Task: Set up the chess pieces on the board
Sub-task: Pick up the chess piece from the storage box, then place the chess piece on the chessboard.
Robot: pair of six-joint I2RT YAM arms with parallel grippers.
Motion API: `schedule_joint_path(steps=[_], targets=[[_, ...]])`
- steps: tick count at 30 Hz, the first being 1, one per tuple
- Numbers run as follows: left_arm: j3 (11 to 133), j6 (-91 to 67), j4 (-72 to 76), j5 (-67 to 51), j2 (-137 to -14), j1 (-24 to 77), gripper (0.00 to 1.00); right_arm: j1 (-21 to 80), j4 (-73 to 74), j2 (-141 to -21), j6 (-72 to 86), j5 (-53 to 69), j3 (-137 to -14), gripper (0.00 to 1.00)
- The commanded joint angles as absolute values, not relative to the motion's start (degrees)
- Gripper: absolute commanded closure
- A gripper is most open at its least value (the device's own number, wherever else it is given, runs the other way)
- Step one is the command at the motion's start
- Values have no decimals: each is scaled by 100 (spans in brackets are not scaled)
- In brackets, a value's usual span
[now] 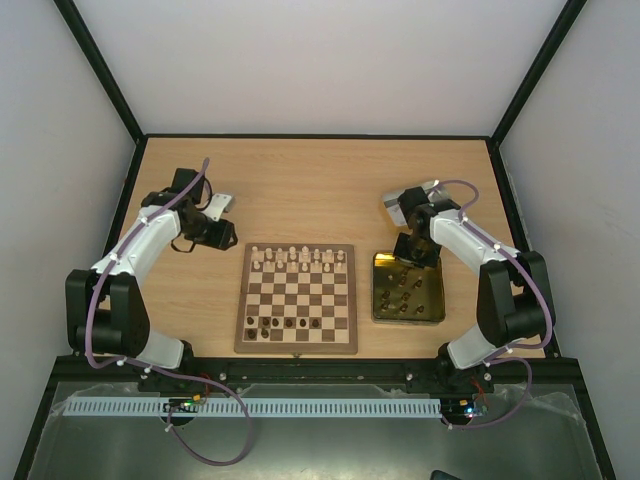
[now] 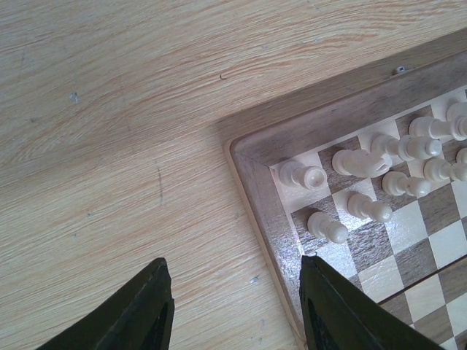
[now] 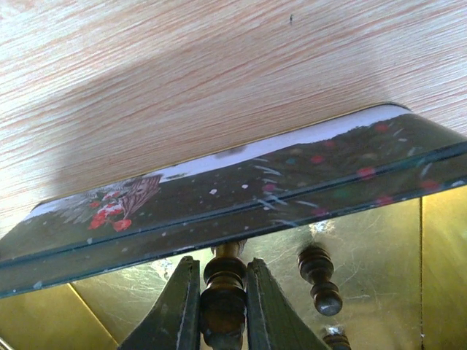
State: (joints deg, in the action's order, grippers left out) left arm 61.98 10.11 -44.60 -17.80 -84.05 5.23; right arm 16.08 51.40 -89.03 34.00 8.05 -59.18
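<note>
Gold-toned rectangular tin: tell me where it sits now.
In the top view, the gold-toned rectangular tin lies right of the square wooden chessboard, under the right claw.

Upright chess pieces (image 1: 291,257) on checkered board (image 1: 298,297)

Overhead: whole table (image 1: 300,170). Left wrist: close, board (image 2: 328,122) corner. Right wrist: close, tin (image 3: 292,175) wall.

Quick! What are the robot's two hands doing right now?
Left gripper: open, holding nothing.
Right gripper: closed on a dark brown chess piece over the gold tin.
</note>
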Motion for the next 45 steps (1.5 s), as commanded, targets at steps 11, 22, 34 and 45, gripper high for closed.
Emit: schedule_joint_path(steps=[11, 22, 34, 45], targets=[[6287, 1046, -4553, -1825, -8438, 559, 52, 1611, 5677, -8776, 3217, 851, -6318, 98], [6292, 1046, -4544, -1818, -8428, 556, 52, 1726, 5891, -8652, 3244, 1034, -6577, 98], [6295, 1056, -4544, -1748, -8456, 578, 52, 3133, 6281, -8510, 4058, 810, -7761, 98], [6295, 1059, -4544, -1644, -8480, 637, 52, 5167, 6690, -8812, 4961, 22, -8254, 98]])
